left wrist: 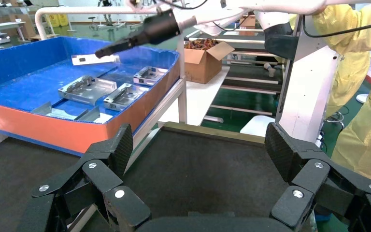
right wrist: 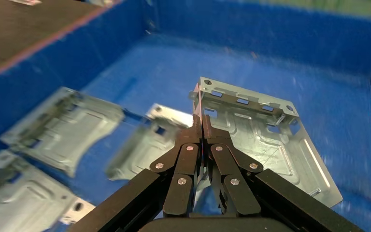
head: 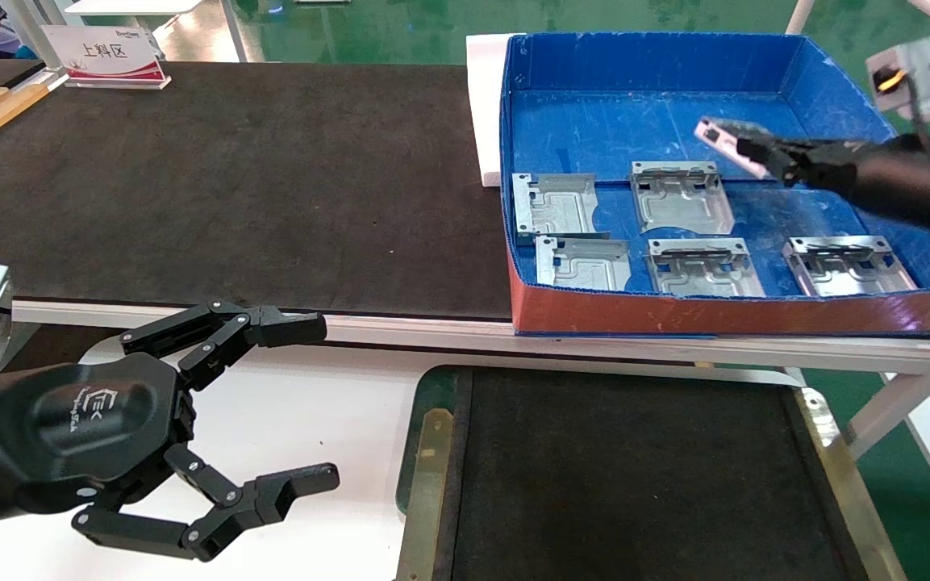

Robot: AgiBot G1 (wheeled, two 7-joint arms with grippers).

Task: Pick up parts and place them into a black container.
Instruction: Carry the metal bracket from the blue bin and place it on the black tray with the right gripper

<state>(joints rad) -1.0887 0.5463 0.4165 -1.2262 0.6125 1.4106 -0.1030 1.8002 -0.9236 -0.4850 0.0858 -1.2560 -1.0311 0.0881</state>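
So the part (right wrist: 261,140) I've got is up in the air over the blue box (head: 658,113), pinched by one bent edge in my right gripper (head: 743,145). The fingers are pressed together on that edge, and in the right wrist view the plate hangs off past the fingertips with its flat face showing. In the head view it reads as a thin tilted sliver, well clear of the five plates still lying on the box floor.

What matters for the next move: the black container (head: 815,420) sits nearer me than the box, below it in the head view and a bit toward my left. So I reckon I need to pull the held plate back toward the body and over the orange front wall (head: 723,311) before lowering. It looks high enough to clear, but I'd watch the dangling edge.

Left gripper (head: 315,403) is parked low beside the container's left rim, fingers spread wide, holding nothing.
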